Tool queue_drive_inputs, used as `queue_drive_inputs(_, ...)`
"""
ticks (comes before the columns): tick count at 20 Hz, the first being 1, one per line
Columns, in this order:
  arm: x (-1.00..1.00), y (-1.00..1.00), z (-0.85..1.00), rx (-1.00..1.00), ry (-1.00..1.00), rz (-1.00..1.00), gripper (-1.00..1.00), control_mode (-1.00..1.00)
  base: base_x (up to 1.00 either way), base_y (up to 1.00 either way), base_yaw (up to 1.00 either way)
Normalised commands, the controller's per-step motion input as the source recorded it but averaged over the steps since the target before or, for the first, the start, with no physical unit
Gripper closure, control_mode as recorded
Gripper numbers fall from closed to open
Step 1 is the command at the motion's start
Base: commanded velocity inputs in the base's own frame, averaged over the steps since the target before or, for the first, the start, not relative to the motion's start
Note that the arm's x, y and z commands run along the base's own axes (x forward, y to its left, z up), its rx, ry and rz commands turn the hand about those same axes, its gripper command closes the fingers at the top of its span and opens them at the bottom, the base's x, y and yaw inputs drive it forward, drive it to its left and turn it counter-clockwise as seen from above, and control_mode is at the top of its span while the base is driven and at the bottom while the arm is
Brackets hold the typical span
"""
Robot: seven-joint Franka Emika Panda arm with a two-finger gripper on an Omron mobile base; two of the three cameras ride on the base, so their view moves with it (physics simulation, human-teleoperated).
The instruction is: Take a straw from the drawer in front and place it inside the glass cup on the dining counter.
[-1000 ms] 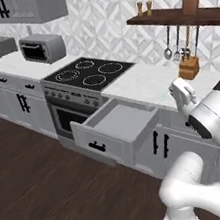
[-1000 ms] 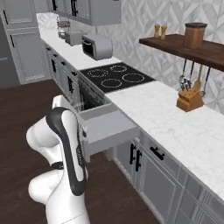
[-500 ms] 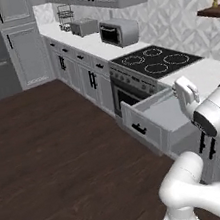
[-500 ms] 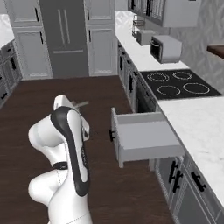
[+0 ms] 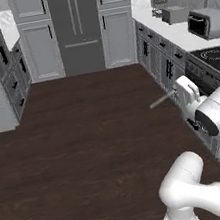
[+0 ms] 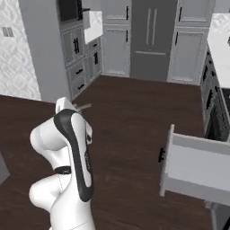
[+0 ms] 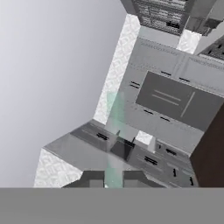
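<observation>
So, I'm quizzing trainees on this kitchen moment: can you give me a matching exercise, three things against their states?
Things:
1. straw
2. drawer
3. gripper

States:
A. pulled open, its handle facing the floor space
B. shut on something thin
C. pale, sticking out from between the fingertips

Pairs: 1-C, 2-A, 3-B

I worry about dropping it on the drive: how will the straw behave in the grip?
The straw sticks straight out between the shut gripper, so it seems stiff. So thin and pale, it is probably very light, and may slip or swivel if jolted.
</observation>
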Motion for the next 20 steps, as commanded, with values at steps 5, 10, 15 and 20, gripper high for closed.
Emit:
queue_drive_inputs(5, 0.0, 0.0, 0.0, 0.0, 0.0, 0.0, 1.0, 1.0, -0.03, 0.0, 0.68)
queue_drive_inputs(10, 0.0, 0.0, 0.0, 0.0, 0.0, 0.0, 1.0, 1.0, 0.2, -0.21, 0.51)
queue_drive_inputs(15, 0.0, 0.0, 0.0, 0.0, 0.0, 0.0, 1.0, 1.0, 0.86, -0.04, 0.25)
queue_drive_inputs(20, 0.0, 0.0, 0.0, 0.0, 0.0, 0.0, 1.0, 1.0, 1.0, 0.01, 0.06)
